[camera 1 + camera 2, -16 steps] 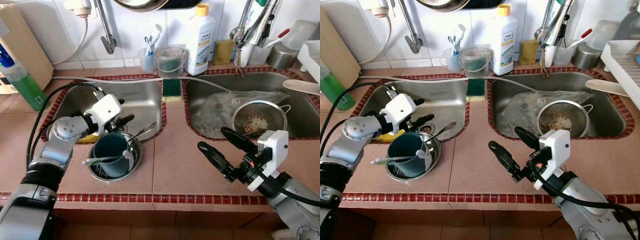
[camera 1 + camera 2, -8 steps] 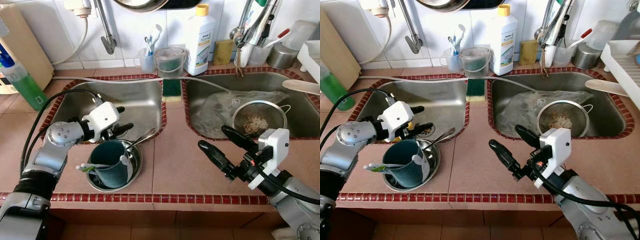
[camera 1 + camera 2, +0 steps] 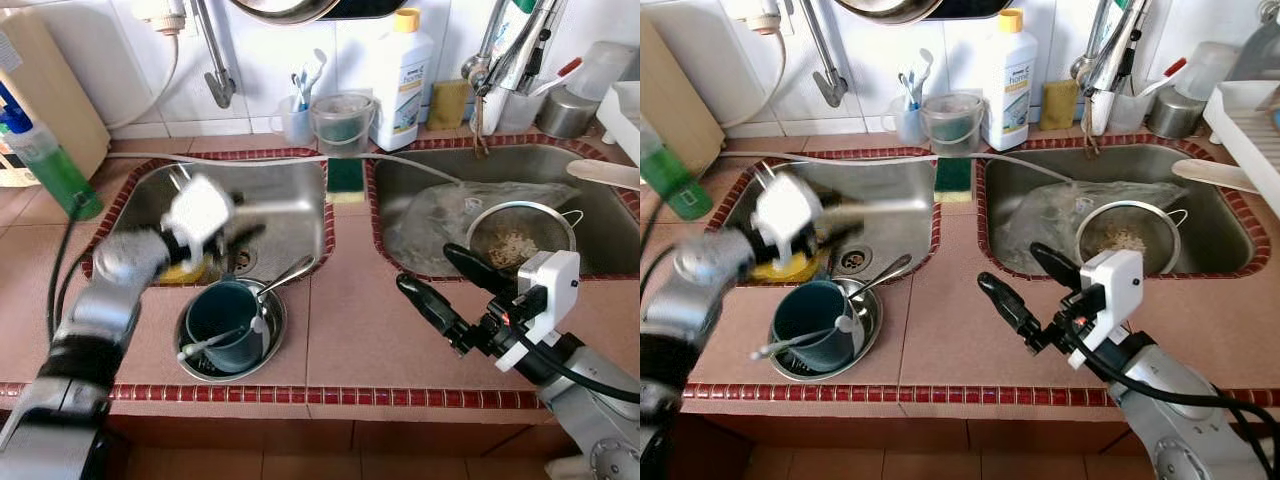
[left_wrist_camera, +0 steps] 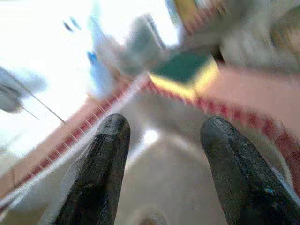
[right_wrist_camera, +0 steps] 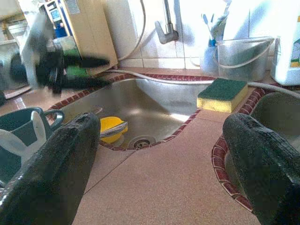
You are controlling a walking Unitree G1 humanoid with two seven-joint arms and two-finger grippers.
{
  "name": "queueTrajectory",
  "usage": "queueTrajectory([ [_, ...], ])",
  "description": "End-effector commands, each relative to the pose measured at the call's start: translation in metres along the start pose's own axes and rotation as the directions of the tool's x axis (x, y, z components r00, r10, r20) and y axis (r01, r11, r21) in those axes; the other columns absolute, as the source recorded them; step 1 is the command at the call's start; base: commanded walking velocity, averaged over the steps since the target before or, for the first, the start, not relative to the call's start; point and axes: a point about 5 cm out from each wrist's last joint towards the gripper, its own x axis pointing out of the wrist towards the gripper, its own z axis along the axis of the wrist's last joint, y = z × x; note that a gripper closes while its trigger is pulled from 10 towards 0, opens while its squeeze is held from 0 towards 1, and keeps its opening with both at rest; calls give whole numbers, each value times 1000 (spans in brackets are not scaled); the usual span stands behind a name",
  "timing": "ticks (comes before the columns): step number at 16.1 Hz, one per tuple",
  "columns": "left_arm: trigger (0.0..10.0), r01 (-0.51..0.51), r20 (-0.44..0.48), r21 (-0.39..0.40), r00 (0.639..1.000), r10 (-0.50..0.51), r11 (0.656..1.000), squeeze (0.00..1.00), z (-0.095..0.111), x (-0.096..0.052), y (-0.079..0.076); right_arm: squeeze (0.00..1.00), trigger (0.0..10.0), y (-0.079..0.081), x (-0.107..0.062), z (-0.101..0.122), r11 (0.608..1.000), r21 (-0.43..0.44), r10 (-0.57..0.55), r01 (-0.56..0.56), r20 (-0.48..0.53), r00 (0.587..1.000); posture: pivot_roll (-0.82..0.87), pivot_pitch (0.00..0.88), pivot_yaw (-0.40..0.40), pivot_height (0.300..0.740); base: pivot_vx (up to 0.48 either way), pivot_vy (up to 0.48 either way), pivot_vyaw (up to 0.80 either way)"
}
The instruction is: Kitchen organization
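Note:
A teal mug (image 3: 225,322) stands in a shallow metal bowl (image 3: 272,318) on the pink counter in front of the left sink (image 3: 290,205). A white-tipped utensil and a metal spoon lean in them. My left gripper (image 3: 258,218) is blurred by motion above the left sink, behind the mug and apart from it. Its fingers (image 4: 101,164) are open with nothing between them. My right gripper (image 3: 425,268) hovers open over the counter between the two sinks, holding nothing. The mug (image 5: 18,136) also shows in the right wrist view.
A yellow item (image 5: 112,125) lies in the left sink. A green-and-yellow sponge (image 3: 344,178) sits on the divider. The right sink (image 3: 600,235) holds a plastic bag (image 3: 440,215) and a strainer (image 3: 520,238) with scraps. A detergent bottle (image 3: 400,75), cups and a green bottle (image 3: 55,170) line the back.
My left gripper has swung up and away from the mug's rim to above the left sink, still moving fast. The mug has settled back in the bowl. The right arm has barely moved.

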Motion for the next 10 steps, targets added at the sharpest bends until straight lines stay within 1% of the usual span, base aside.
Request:
queueTrajectory([
  [1,10000,-53,46,-34,997,54,998,0,13,-3,13,0,10000,1,2,1,1000,-7,6,-6,10,1000,-231,87,113,740,0,0,0],
  [3,10000,-92,71,-87,993,99,992,0,18,-5,22,0,10000,-1,5,3,1000,-8,3,-3,23,1000,-230,85,110,740,0,0,0],
  [5,10000,-135,93,-187,984,154,973,0,21,-11,31,0,10000,-5,11,6,999,-19,-34,35,65,997,-224,83,104,740,0,0,0],
  [6,10000,-184,72,-247,976,208,951,0,18,-15,35,0,10000,-9,15,8,995,-34,-85,89,95,992,-223,83,101,740,0,0,0],
  [7,10000,-261,40,-299,958,286,918,0,13,-20,37,0,10000,-16,22,9,981,-41,-181,187,124,976,-223,83,98,740,0,0,0],
  [8,10000,-295,29,-298,948,318,908,0,11,-22,37,0,10000,-17,24,10,977,-42,-201,208,132,971,-219,84,94,740,0,0,0],
  [9,10000,-406,-8,-293,907,422,866,0,11,-27,37,0,10000,-23,30,11,953,-41,-291,301,157,944,-211,84,85,740,0,0,0],
  [10,10000,-452,-13,-344,879,477,823,0,17,-29,36,0,10000,-28,33,12,928,-50,-355,368,174,919,-200,82,76,740,0,0,0],
])
